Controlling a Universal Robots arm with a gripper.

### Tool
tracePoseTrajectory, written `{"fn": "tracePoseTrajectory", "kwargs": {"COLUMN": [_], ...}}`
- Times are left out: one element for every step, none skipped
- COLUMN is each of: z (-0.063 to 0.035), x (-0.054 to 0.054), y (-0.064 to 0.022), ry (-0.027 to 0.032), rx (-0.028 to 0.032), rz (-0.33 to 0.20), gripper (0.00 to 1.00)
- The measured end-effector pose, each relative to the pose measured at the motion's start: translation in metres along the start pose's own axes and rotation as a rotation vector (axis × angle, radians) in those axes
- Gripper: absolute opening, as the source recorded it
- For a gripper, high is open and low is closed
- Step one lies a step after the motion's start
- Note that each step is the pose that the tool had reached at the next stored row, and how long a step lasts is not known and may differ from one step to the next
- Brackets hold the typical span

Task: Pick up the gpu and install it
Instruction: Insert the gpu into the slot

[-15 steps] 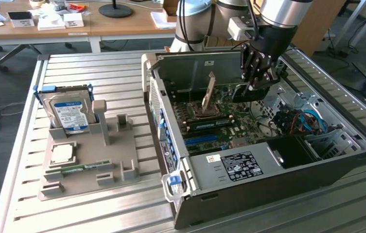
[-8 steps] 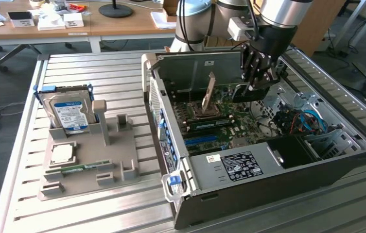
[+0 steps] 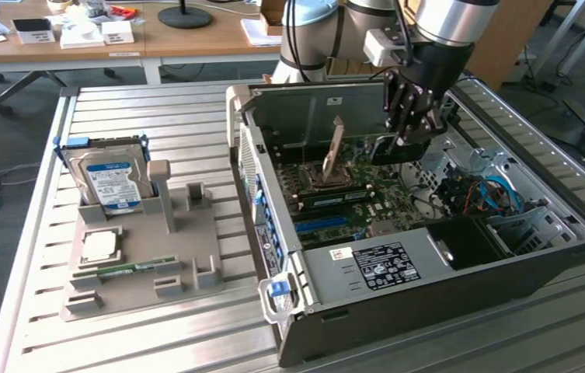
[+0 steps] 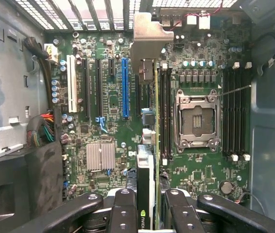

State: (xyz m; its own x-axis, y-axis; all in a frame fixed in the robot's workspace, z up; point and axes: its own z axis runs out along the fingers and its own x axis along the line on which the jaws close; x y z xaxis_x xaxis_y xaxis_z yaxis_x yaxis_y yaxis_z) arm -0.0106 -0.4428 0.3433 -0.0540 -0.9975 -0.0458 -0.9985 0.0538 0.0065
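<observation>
While the black tool [image 4: 147,196] is half closed, it is squeezing the thin black gpu card [image 4: 146,165]; the card is hanging over the big green board [image 4: 108,97] inside the dark metal box [image 3: 458,295].

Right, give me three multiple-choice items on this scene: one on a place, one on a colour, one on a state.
1. The hard drive stands:
A) in the grey holder
B) flat on the wooden desk
C) on the floor

2. Its label is:
A) red
B) blue and white
C) yellow

3. The fingers are:
A) open and empty
B) shut on the gpu
C) shut on the hard drive

Answers:
1 A, it stands upright in the holder, on the exterior view's left of the computer case.
2 B, the label shows blue and white.
3 B, the gpu sits edge-on between them, over the motherboard.
</observation>
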Motion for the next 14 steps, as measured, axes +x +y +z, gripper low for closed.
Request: {"fn": "tracePoseTrajectory", "kwargs": {"z": [0.0003, 0.0006, 0.0010, 0.0013, 0.0016, 0.0019, 0.0022, 0.0024, 0.0027, 0.0029, 0.0029, 0.0029, 0.0030, 0.0030], "x": [0.0000, 0.0001, 0.0001, 0.0001, 0.0002, 0.0002, 0.0002, 0.0003, 0.0003, 0.0004, 0.0004, 0.0003, 0.0003, 0.0003], "y": [0.0002, 0.0005, 0.0007, 0.0010, 0.0014, 0.0018, 0.0023, 0.0027, 0.0031, 0.0035, 0.0035, 0.0035, 0.0035, 0.0035], "ry": [0.0000, 0.0001, 0.0001, 0.0001, 0.0002, 0.0002, 0.0002, 0.0002, 0.0002, 0.0002, 0.0003, 0.0002, 0.0001, 0.0001], "rx": [0.0000, 0.0000, 0.0000, -0.0001, 0.0000, 0.0000, -0.0001, -0.0001, -0.0001, -0.0001, -0.0001, -0.0001, -0.0001, -0.0001], "rz": [0.000, 0.000, 0.000, 0.000, 0.000, 0.000, 0.000, 0.000, 0.000, 0.000, 0.000, 0.000, 0.000, 0.000], "gripper": [0.27, 0.27, 0.27, 0.27, 0.27, 0.27, 0.27, 0.27, 0.27, 0.27, 0.27, 0.27, 0.27, 0.27]}}
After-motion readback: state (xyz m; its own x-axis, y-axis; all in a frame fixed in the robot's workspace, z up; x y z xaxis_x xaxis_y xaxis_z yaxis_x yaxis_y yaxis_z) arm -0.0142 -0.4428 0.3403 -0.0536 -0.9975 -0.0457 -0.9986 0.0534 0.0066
